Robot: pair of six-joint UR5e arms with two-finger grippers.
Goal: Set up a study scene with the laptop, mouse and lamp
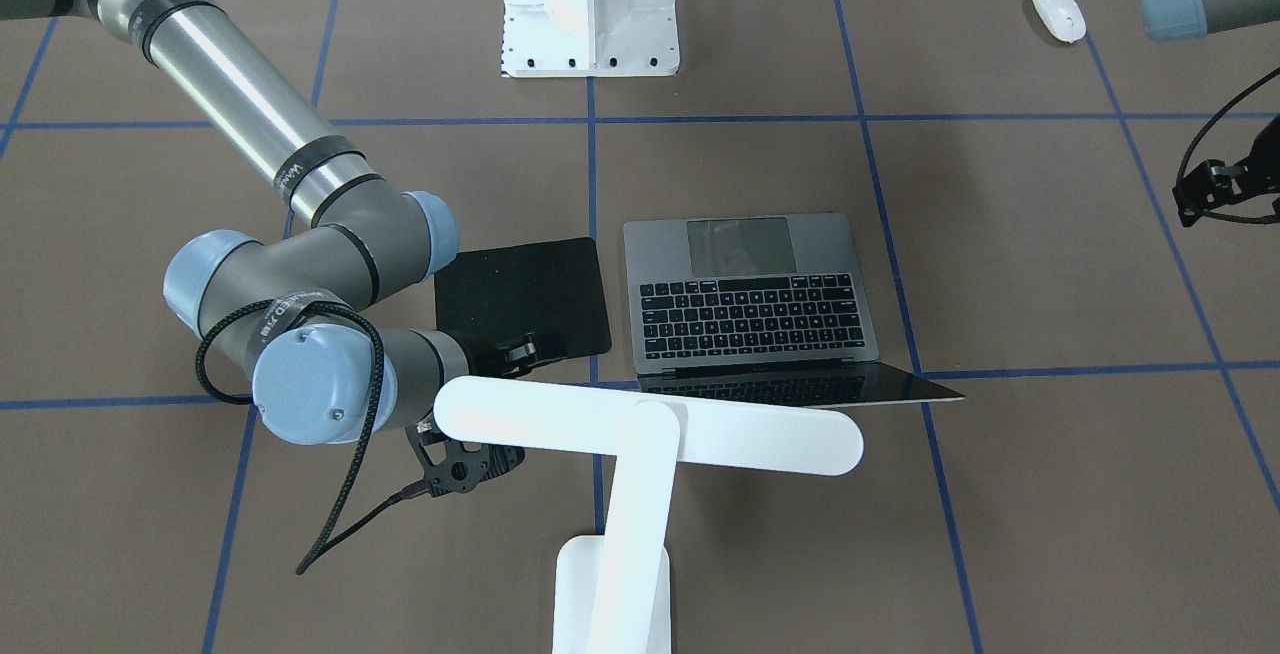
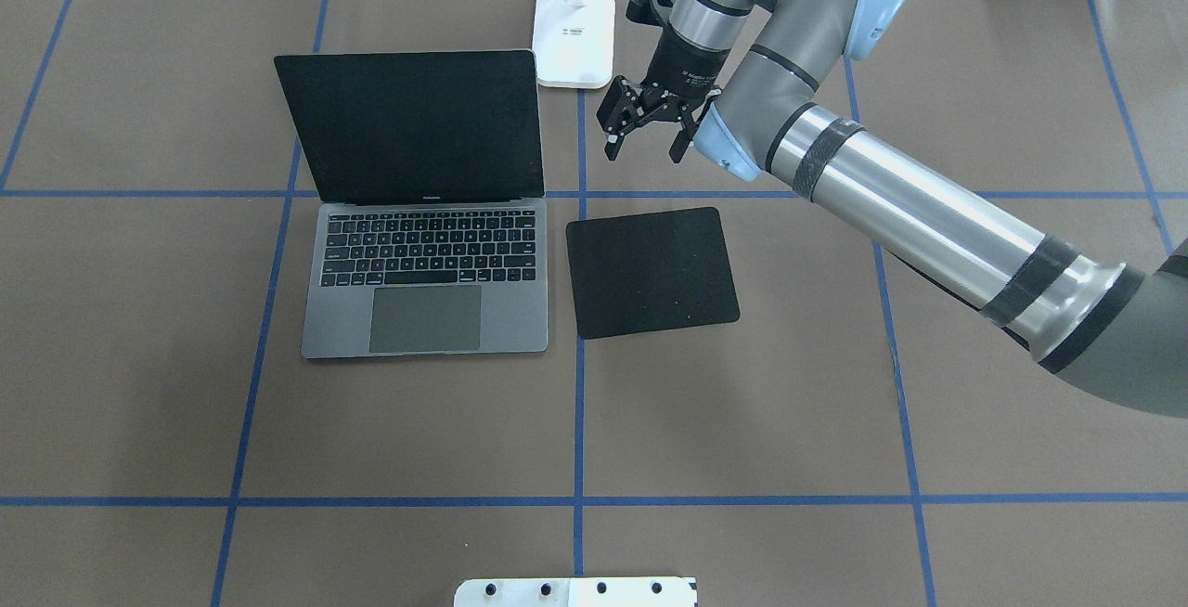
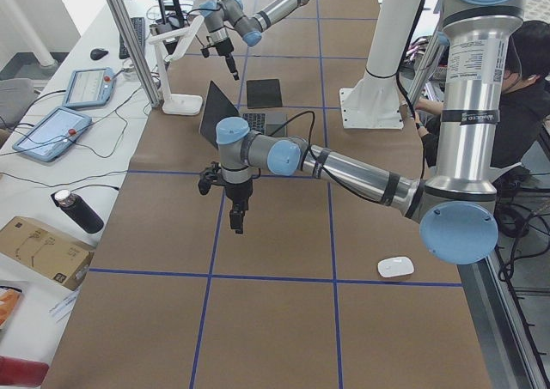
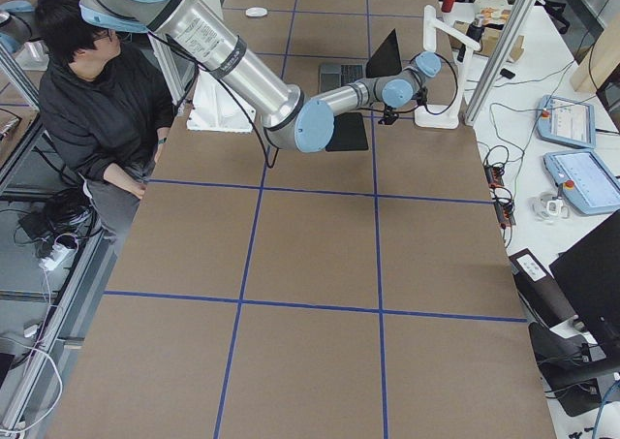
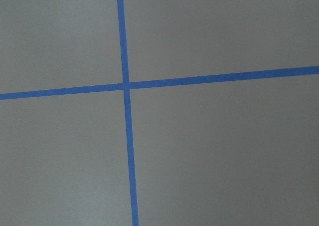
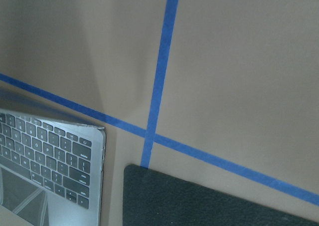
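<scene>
We start well off to the laptop's left, where the left hand [image 3: 238, 219] hangs over bare counter [image 2: 139, 356] with its fingers pointing down. Its wrist camera shows only brown surface and crossed blue tape. We cannot tell how far the fingers are parted, and we see nothing held in it.

Next, the mouse [image 1: 1058, 14]. It lies alone on the counter, well to the left of the laptop and on the robot's side of it. Nothing touches it.

Now the laptop [image 2: 427, 282] itself. It is open, with the dark screen tilted back and the keyboard and trackpad facing the robot.

Just behind the laptop's right rear corner stands the lamp [image 1: 650, 434]. Its small base sits flat on the counter and its bar head runs sideways, parallel to the screen's top edge.

Just beside the laptop's right edge, a narrow gap apart, lies the black pad [image 2: 650, 271], flat and bare.

And here is the right hand [image 2: 647, 141], to the right of the laptop's screen, above the counter between the lamp's base and the pad. Its fingers [image 2: 613, 138] are spread wide. Nothing sits between them, and they touch nothing.
</scene>
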